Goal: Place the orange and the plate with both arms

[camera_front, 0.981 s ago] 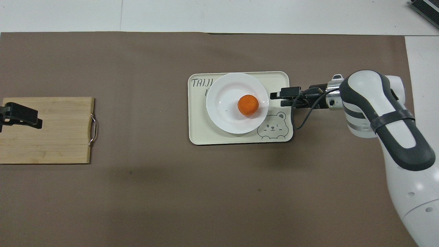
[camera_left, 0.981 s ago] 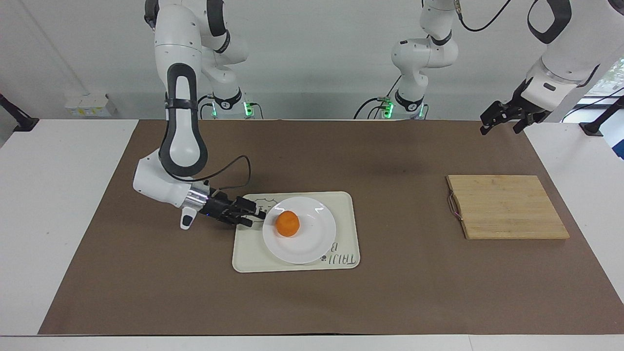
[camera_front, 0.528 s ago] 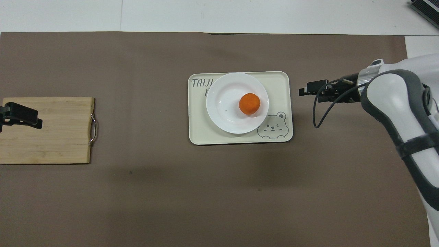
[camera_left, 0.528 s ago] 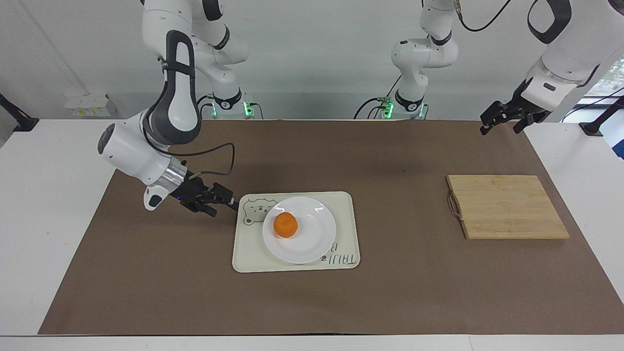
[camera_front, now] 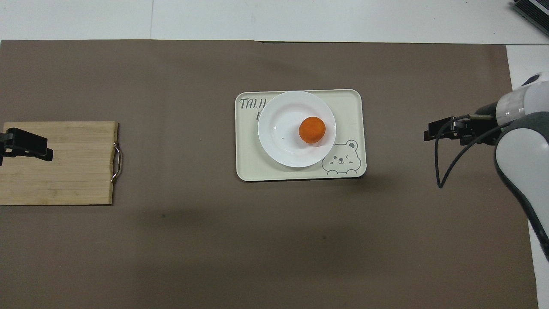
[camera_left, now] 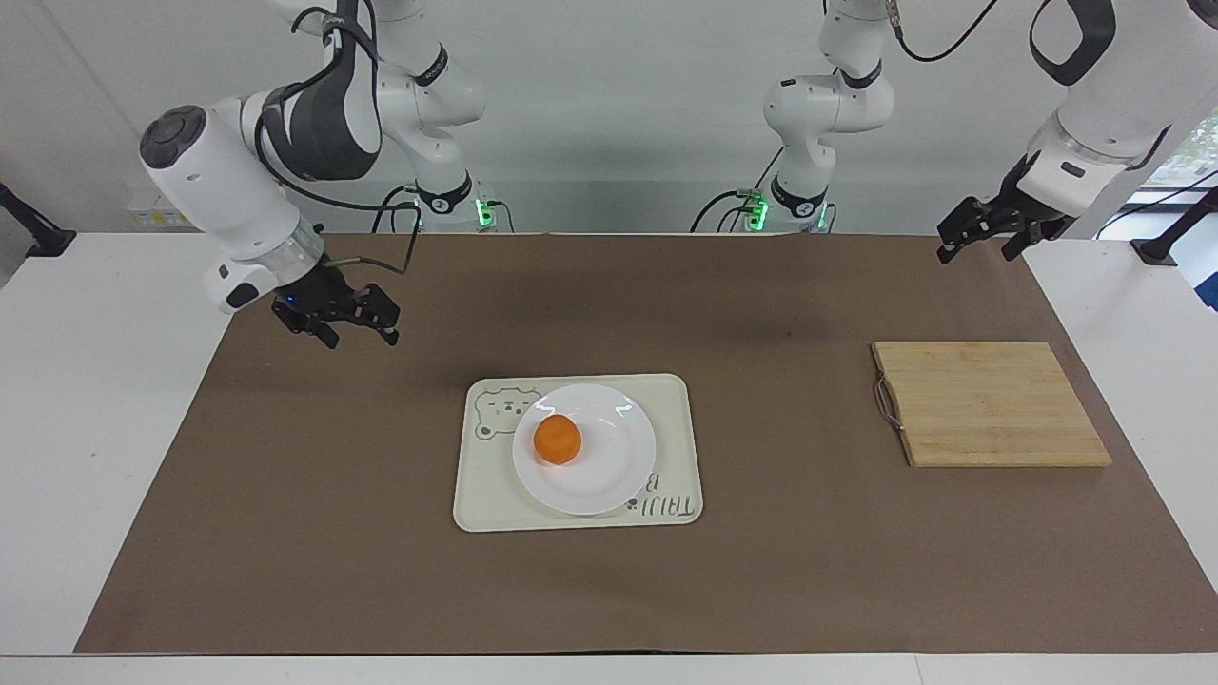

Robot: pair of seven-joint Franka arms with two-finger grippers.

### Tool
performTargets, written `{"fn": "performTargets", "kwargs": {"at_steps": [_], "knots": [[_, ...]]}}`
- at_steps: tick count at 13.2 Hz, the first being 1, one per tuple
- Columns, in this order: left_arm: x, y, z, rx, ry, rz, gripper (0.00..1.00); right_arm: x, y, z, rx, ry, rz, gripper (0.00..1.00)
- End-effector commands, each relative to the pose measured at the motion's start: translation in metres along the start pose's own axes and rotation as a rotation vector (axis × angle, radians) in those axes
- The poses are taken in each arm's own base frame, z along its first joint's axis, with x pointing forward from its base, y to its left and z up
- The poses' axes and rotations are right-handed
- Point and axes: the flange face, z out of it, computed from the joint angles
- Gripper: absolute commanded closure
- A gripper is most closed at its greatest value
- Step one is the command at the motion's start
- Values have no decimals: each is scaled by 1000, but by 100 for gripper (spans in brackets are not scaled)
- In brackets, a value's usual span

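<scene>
The orange [camera_left: 558,440] [camera_front: 312,129] rests on the white plate [camera_left: 609,476] [camera_front: 281,124], on the part of it toward the right arm's end. The plate sits on a cream tray with a bear drawing [camera_left: 671,404] [camera_front: 349,105] in the middle of the table. My right gripper [camera_left: 362,335] [camera_front: 429,132] hangs open and empty above the brown mat, well clear of the tray, toward the right arm's end. My left gripper [camera_left: 974,249] [camera_front: 45,153] waits open and empty, raised high at the left arm's end.
A bamboo cutting board [camera_left: 990,404] [camera_front: 64,171] with a small metal handle lies on the mat toward the left arm's end. The brown mat [camera_left: 809,571] covers most of the white table.
My right gripper has drawn back from the plate's rim, rising and swinging away toward the right arm's end. Orange, plate, tray and left arm have stayed put.
</scene>
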Motion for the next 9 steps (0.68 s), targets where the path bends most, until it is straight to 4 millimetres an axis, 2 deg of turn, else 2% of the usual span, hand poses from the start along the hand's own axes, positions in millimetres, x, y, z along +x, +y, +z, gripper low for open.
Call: {"fn": "performTargets", "kwargs": {"at_steps": [1, 4, 7, 8, 9], "knots": [[-5, 0, -4, 13, -7, -10, 0, -21, 18, -21, -79, -27, 12, 0], [-5, 0, -4, 13, -8, -10, 0, -32, 40, -36, -108, -25, 28, 0], [-5, 0, -4, 13, -7, -8, 0, -39, 40, -62, -113, 27, 33, 0], [-5, 0, -4, 13, -7, -10, 0, -39, 37, -82, -117, 63, 29, 0], [-5, 0, -4, 13, -7, -8, 0, -41, 35, -92, -116, 62, 27, 0]]}}
